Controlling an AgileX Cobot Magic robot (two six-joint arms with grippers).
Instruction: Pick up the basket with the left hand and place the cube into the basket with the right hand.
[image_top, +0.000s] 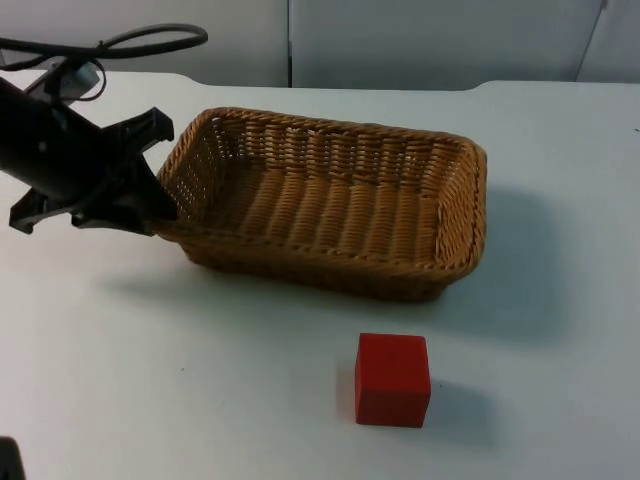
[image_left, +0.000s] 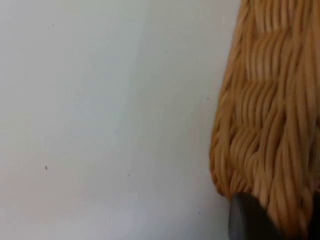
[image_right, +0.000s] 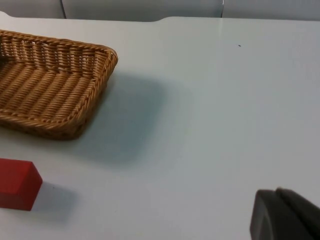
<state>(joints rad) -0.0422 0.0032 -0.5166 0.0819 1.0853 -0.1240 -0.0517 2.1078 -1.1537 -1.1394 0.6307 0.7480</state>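
- A rectangular woven wicker basket (image_top: 330, 205) sits at the centre of the white table (image_top: 560, 180), its long axis running from 9 o'clock to 3 o'clock in the top view, its inside holding nothing.
- The left gripper (image_top: 160, 205) is at the basket's short end at 9 o'clock, its black fingers closed over the wicker rim there; the left arm reaches in from 10 o'clock.
- From the left wrist camera, the basket's woven outer wall (image_left: 265, 110) rises beside bare table (image_left: 100, 100), with one dark fingertip (image_left: 245, 217) pressed against the wicker.
- A soft shadow lies under the basket's 3 o'clock end (whether the basket is lifted off the table or resting on it cannot be told for certain).
- A red cube (image_top: 392, 379) stands on the table at 6 o'clock of the basket, near it but clearly apart, with a strip of white surface between the two.
- The right wrist camera looks across the table at the basket's corner (image_right: 55, 85) and the cube (image_right: 17, 182), both well apart from the right gripper's black fingertip (image_right: 280, 215).
- The right gripper's fingers are fully shut, with nothing between them.
- A grey partition wall (image_top: 430, 40) closes off the table at 12 o'clock.
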